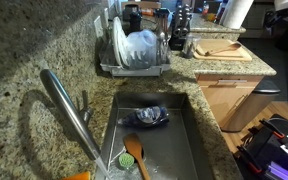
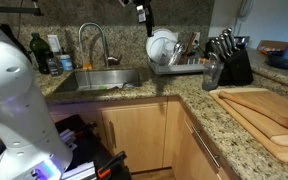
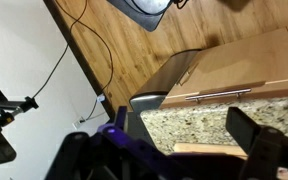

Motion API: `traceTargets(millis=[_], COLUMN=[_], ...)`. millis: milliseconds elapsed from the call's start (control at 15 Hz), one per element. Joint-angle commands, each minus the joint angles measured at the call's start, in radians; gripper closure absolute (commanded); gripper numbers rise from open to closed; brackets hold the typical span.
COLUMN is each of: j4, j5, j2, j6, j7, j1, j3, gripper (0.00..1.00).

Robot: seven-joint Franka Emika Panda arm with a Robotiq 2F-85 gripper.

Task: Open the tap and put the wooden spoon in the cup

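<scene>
The tap [image 1: 72, 112] is a thick slanted steel spout over the sink, with a slim lever [image 1: 84, 100] at its base; it also shows in an exterior view [image 2: 92, 40]. The wooden spoon [image 1: 136, 150] lies on the sink floor, head toward the middle. A dark blue cup [image 1: 149, 115] lies in the sink beyond it. My gripper [image 3: 189, 130] is open and empty, high above the counter and far from the spoon. It shows as a dark shape at the top edge of an exterior view [image 2: 139, 12].
A green scrubber [image 1: 126, 158] lies beside the spoon. A dish rack [image 1: 134, 55] with white plates stands beyond the sink. A knife block [image 2: 229, 62] and a wooden cutting board [image 2: 269, 115] are on the granite counter. My white arm [image 2: 14, 90] fills the near left.
</scene>
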Motion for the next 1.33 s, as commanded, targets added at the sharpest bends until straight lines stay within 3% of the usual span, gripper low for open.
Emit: traceTargets(millis=[0, 67, 267, 333, 467, 533, 600, 867, 1000, 1067, 1267], j4=[-0.121, -0.037, -0.086, -0.099, -0.088, -0.073, -0.054, 0.086, 0.161, 0.061, 0.087], j5=[0.010, 0.010, 0.012, -0.026, -0.064, -0.083, -0.090, 0.005, 0.123, 0.049, 0.058], j2=[-0.161, -0.079, -0.149, -0.130, -0.090, -0.069, -0.048, 0.153, 0.272, 0.133, 0.185], j6=[0.037, 0.003, 0.011, 0.033, 0.112, 0.160, 0.196, 0.308, 0.315, 0.319, 0.320], j7=[0.012, -0.009, -0.014, 0.033, 0.122, 0.128, 0.143, 0.133, 0.109, 0.119, 0.116], j1=[-0.114, -0.087, -0.136, -0.144, -0.202, -0.230, -0.257, -0.351, -0.323, -0.362, -0.363], j3=[-0.082, -0.029, -0.074, -0.052, -0.108, -0.153, -0.180, -0.327, -0.408, -0.345, -0.354], gripper=[0.00, 0.00, 0.00, 0.00, 0.00, 0.18, 0.03, 0.00, 0.00, 0.00, 0.00])
